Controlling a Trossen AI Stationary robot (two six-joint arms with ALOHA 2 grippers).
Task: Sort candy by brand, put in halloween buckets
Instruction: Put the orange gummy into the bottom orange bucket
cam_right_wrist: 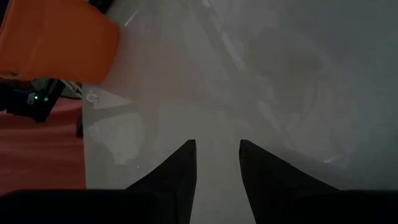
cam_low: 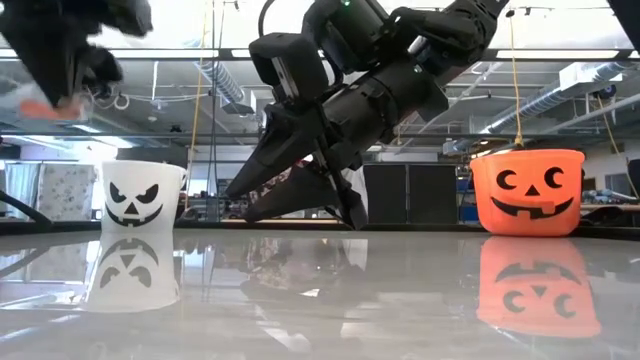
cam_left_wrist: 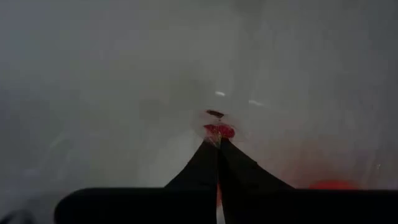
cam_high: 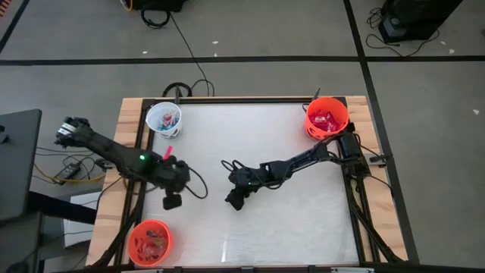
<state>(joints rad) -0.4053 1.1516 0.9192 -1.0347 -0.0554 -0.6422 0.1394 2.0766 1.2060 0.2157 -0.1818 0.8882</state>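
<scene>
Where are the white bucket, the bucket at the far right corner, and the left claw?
white bucket [cam_high: 154, 125]: high view, on its rim.
orange bucket [cam_high: 311, 129]: high view, on its rim.
left gripper [cam_left_wrist: 218, 138]: left wrist view, at the shut fingertips pinching a red candy [cam_left_wrist: 219, 130].

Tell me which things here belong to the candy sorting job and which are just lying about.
Part of the job:
- white bucket
- orange bucket holding red packets
- second orange bucket at the near left corner
- red candy pinched in the left end effector
- right end effector, open, empty

Lying about:
- cables on the floor
- black desk beside the table
</scene>
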